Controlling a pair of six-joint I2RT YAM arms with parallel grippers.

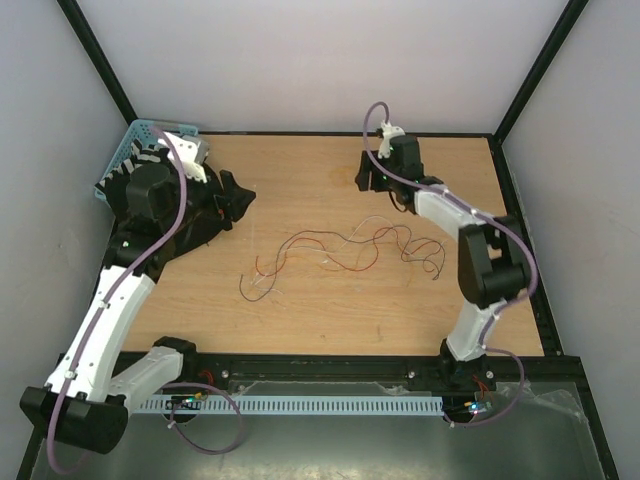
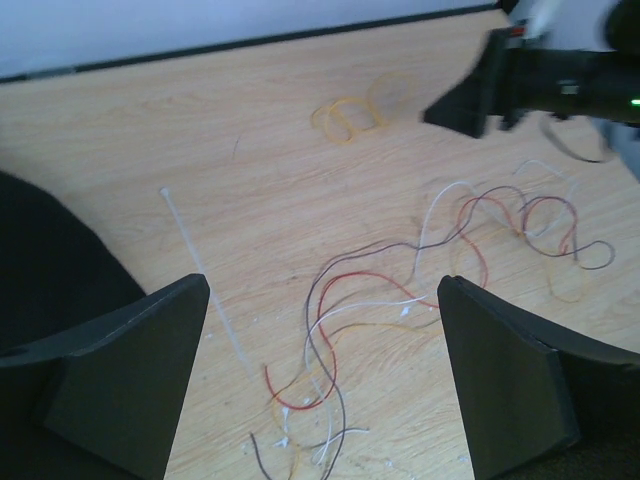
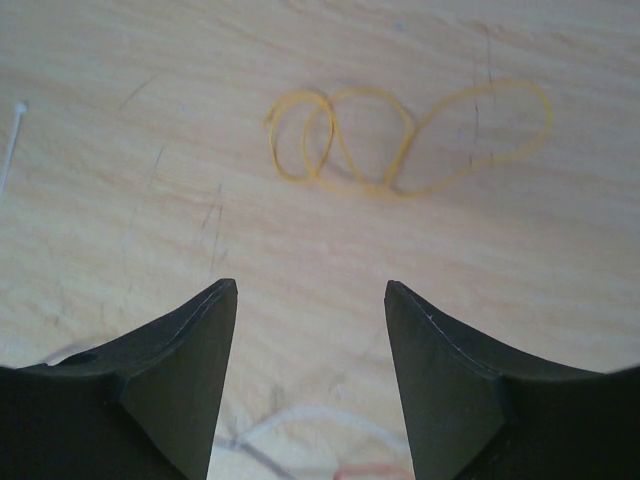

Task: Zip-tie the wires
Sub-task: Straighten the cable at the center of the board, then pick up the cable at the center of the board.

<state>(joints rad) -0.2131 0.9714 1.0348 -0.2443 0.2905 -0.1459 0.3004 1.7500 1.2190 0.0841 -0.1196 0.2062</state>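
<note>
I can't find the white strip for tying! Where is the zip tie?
In the left wrist view, the zip tie lies flat on the wooden table, just left of the tangled wires.

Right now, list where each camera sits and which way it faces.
Top external: above and behind the bases, looking down on the table; left gripper and right gripper flank the wires.
Left wrist: on the left arm, facing across the wires and zip tie; its own open fingers frame the view.
Right wrist: looking steeply down at yellow loops beyond its open fingers.
Shared: both wrist views show the yellow loops.
</note>
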